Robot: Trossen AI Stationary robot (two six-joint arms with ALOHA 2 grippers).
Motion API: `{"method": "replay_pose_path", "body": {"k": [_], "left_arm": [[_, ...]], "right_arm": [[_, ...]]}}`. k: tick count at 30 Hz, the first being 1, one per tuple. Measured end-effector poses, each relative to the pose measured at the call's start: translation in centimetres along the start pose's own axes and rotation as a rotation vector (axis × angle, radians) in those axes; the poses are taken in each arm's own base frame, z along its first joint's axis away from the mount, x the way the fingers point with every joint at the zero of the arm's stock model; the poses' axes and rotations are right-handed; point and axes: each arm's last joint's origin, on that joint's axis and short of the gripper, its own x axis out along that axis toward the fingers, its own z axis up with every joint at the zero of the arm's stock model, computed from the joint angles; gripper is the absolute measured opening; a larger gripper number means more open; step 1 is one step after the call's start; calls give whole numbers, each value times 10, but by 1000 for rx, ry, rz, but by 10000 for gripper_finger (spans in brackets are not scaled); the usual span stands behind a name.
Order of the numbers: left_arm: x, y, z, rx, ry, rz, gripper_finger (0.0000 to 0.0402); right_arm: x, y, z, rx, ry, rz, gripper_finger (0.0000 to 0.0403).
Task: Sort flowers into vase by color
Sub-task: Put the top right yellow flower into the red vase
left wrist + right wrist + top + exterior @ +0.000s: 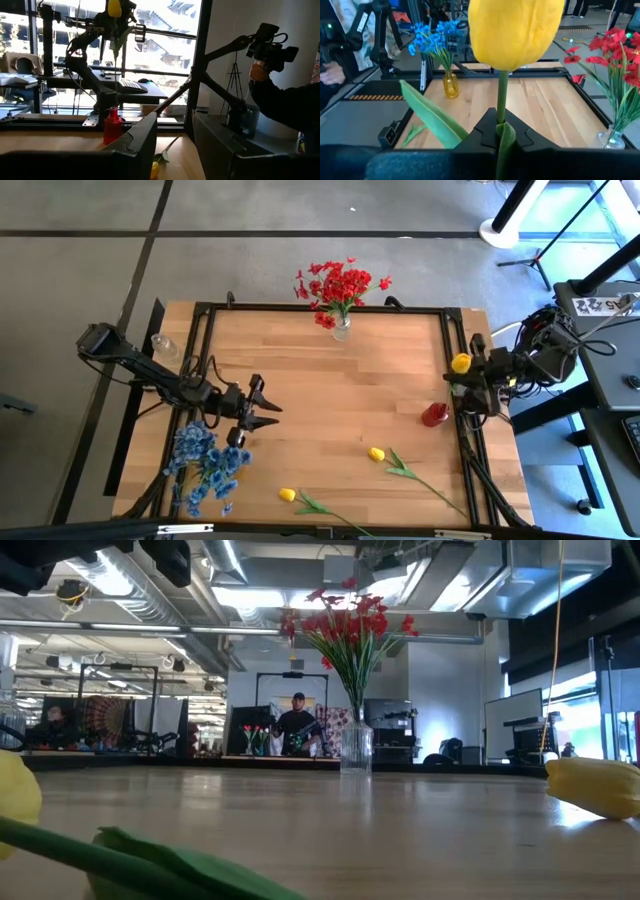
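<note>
Your right gripper is clamped on the thin green stem of a yellow tulip-like bud, holding it upright just beside the small red vase near the table's right edge. Your left gripper hangs with fingers apart above the blue-bloom bunch; two more yellow buds lie on the wooden table.

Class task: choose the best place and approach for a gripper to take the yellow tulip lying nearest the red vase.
Probably grip the thin green stem just behind the yellow bud, descending from above with the fingers across the stem: it lies flat, and the bud looks bulky and crushable.
</note>
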Motion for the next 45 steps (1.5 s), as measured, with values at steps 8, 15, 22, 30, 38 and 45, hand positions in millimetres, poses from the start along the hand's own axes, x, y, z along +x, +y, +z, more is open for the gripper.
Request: {"method": "replay_pose_path", "body": {"k": [8,15,22,30,38,45], "left_arm": [[0,0,0,-3,0,0,125],[0,0,0,-21,0,0,125],[0,0,0,-22,0,0,125],[0,0,0,-22,0,0,125],[0,-1,0,-19,2,-23,125],[-1,-7,1,10,-9,-125,125]], "right_arm": [[0,-1,-2,-40,16,-16,3],[-5,-6,-2,-28,-10,-32,3],[-12,-14,-2,-2,-30,-18,3],[-2,-6,-19,-26,38,58,3],[11,3,-45,63,148,89,43],[5,0,-47,155,265,153,171]]}}
